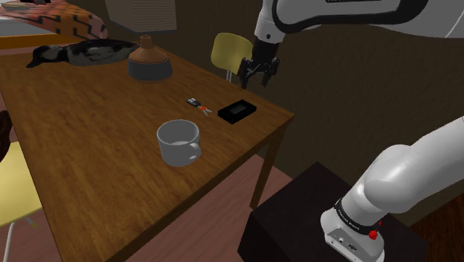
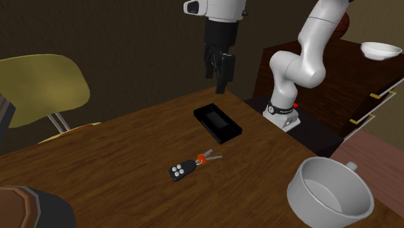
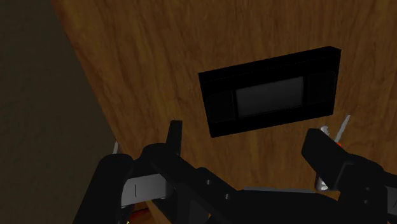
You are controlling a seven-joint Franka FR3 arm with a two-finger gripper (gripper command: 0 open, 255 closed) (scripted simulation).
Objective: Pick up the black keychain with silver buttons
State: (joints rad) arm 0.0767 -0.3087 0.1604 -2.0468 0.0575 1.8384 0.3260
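Close to the front of the shoulder view, the dark stand (image 1: 297,216) sat low beside the wooden table (image 1: 89,156). A little way onto the table stood a grey mug (image 1: 178,141), and I could see nothing inside it. Past the mug lay the black keychain (image 1: 195,103), flat on the wood. In the second exterior view its black part had small silver buttons, and a bit of orange and some keys hung off one end. Nothing touched it. Near it, closer to the table's edge, lay a flat black box (image 1: 237,111). The two were close but apart.

Above that black box hung the gripper (image 1: 260,74), up in the air and well off the wood. Its two fingers (image 3: 175,137) stood wide apart with nothing between them, so the hand held nothing. From the wrist view it looked down at the black box more than at the keychain.

Farther back on the table sat a brown and grey pot (image 1: 149,61), and behind it lay a dark bird (image 1: 82,53). A yellow chair (image 1: 229,50) stood beyond the far edge.

I think the job had hardly begun, because the keychain was not yet picked up. The hand would need to get over the keychain, go down, close on it and lift it. The black box lay close by, so it might get bumped.
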